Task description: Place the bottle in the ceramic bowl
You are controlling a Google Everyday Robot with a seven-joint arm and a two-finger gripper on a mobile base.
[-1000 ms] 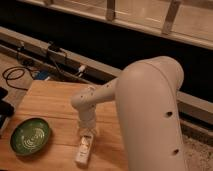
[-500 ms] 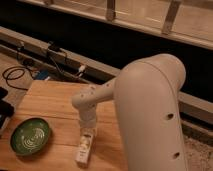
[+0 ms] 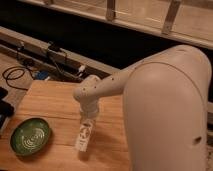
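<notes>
Shows a wooden table (image 3: 50, 102) with a bulky white arm (image 3: 165, 100) reaching in from the right. Ends in a gripper (image 3: 88, 120) pointing down over the table's middle, closed tight on the upper end of the bottle (image 3: 84, 136). Bottle hanging slightly tilted straight below the fingers, pale label toward the viewer, lower end just above a shadow on the wood. Left of the bottle and apart from it, a green bowl (image 3: 31, 137) near the table's near left corner. Far left, beyond the table, dark cables (image 3: 17, 75).
</notes>
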